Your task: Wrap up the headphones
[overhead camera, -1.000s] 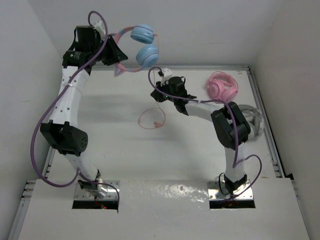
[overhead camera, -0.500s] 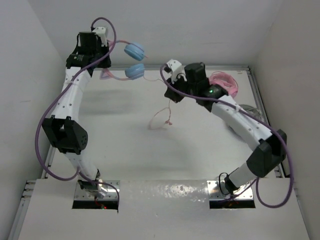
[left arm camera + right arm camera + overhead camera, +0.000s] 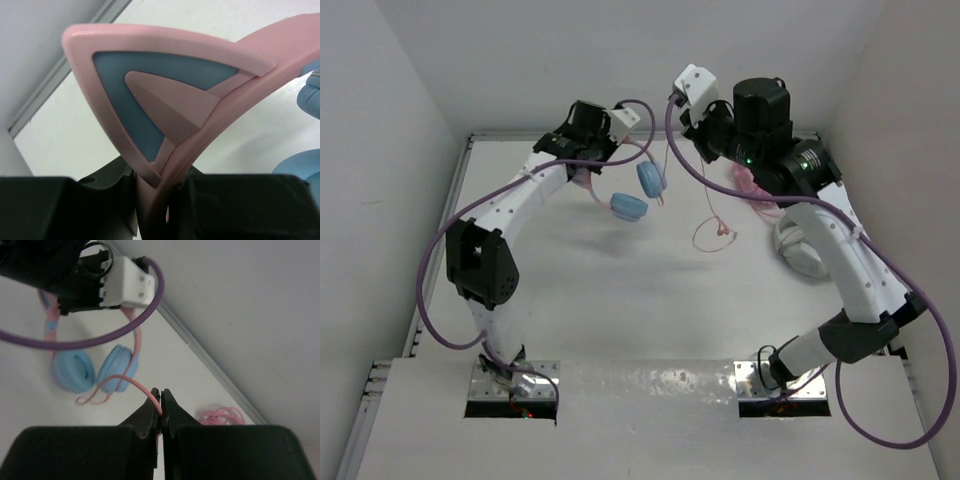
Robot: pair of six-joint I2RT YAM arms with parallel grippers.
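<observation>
Top external view: the headphones [image 3: 629,206] hang in the air over the far-left part of the table [image 3: 620,320], with their shadow on the surface below them. The light blue ear cups [image 3: 72,371] dangle below the pink headband [image 3: 280,55].

Left wrist view: the left gripper [image 3: 160,200] is clamped on the headband right at the root of a cat ear [image 3: 165,95]. The jaws are pressed against both faces of the band. The grip looks firm.

Right wrist view: the right gripper [image 3: 161,409] is pinched fully together on the thin pink cable [image 3: 122,377]. From the pinch the cable arcs back toward the ear cups. From above, the free end hangs below the right arm in a loose loop near the table.

Step in hand, my reading: the winding is being set up. One arm lowers the headset and the other has the cable raised. I see no turns of cable around the band or cups yet, so the wrap itself is barely begun.

Next move, as I judge it: I carry the pinched cable around the headband or between the cups with light tension, so the hanging loop follows. I also keep it off the purple harness lead [image 3: 100,340] crossing in front of the left wrist. The all-pink headphones [image 3: 748,182] and the white-grey headphones [image 3: 798,250] lie under the right arm and are possible snags.

Writing: none legible. I find no brand, label or print on the headset, the arms or the table in any view.
</observation>
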